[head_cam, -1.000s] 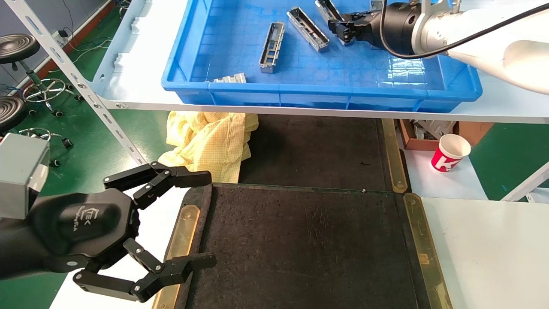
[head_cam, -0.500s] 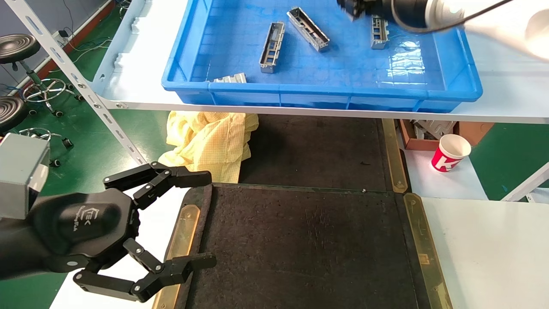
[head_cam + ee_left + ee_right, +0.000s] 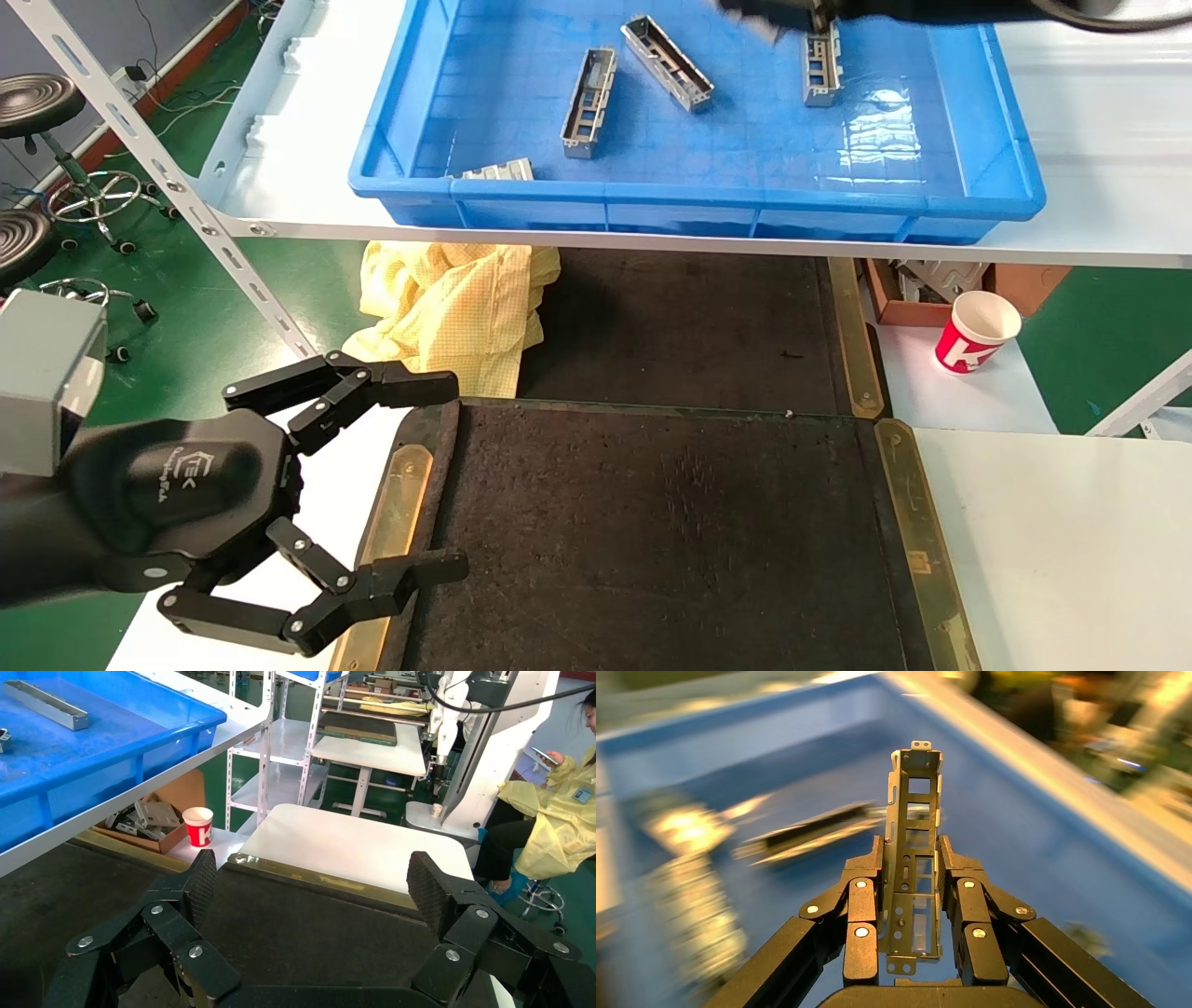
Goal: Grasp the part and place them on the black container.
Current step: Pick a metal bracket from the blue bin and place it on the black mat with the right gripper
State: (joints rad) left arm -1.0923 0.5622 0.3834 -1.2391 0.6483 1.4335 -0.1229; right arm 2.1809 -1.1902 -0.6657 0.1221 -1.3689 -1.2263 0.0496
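Observation:
My right gripper (image 3: 910, 846) is shut on a part (image 3: 914, 804), a slim silver channel with rectangular cut-outs that sticks out beyond the fingertips. It hangs above the blue crate (image 3: 708, 200); in the head view only a dark blur of this gripper (image 3: 773, 11) shows at the top edge. Three more parts (image 3: 589, 102) (image 3: 669, 63) (image 3: 821, 65) lie in the crate. The black container (image 3: 670, 540) lies flat below, with brass strips along its sides. My left gripper (image 3: 447, 475) hangs open and empty over the container's left edge.
A short ridged grey block (image 3: 494, 171) rests against the crate's front wall. A yellow cloth (image 3: 456, 308) lies under the shelf beside another dark mat (image 3: 689, 326). A red paper cup (image 3: 973, 333) stands at the right. A slanted shelf post (image 3: 168, 177) crosses the left.
My right gripper lifted a part from the crate's back and moved up towards the top edge of the head view, uncovering a part at the crate's right. The left arm stayed still.

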